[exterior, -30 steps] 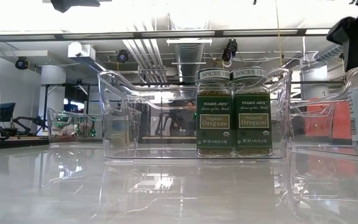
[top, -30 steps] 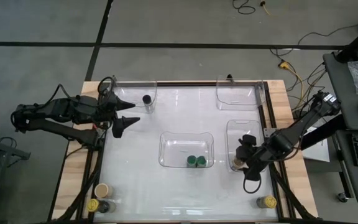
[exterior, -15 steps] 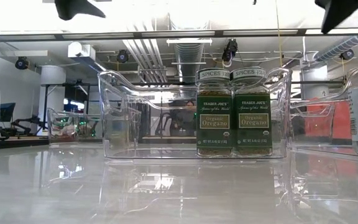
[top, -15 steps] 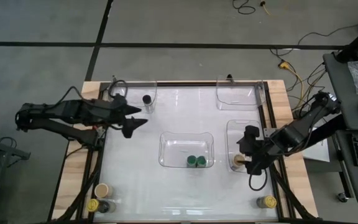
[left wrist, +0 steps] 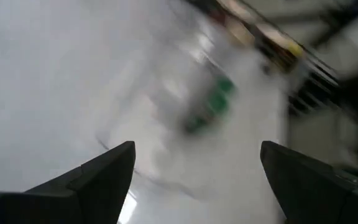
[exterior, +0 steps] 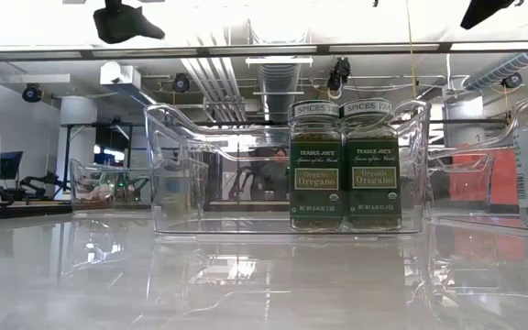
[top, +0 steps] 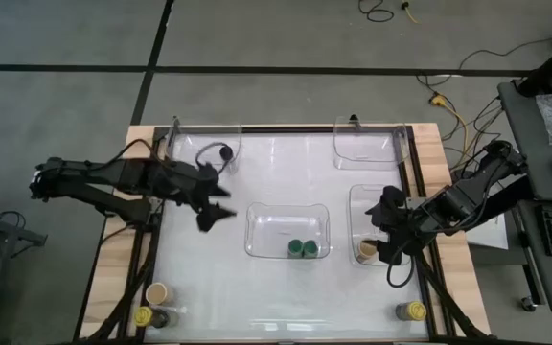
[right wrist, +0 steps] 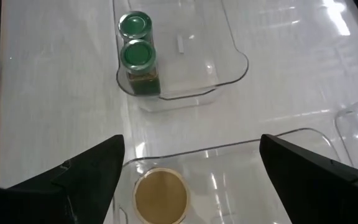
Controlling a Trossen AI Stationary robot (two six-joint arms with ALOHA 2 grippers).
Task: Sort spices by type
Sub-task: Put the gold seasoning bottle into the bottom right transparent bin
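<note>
Within the centre tray [top: 258, 222], two green-lidded oregano jars [top: 303, 249] are sitting paired by type; tan-lidded jar [top: 367, 251] is occupying the right tray [top: 356, 196] alone; left end effector [top: 214, 199] and right end effector [top: 392, 233] are hovering released, holding nothing

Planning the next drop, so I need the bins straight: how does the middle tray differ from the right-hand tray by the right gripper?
The middle tray holds two green-lidded jars side by side; the right-hand tray holds one tan-lidded jar. The middle tray lies wide across the table; the right-hand tray runs lengthwise, front to back. The right gripper hangs open at the right-hand tray; nothing hangs over the middle one. Both are clear plastic.
</note>
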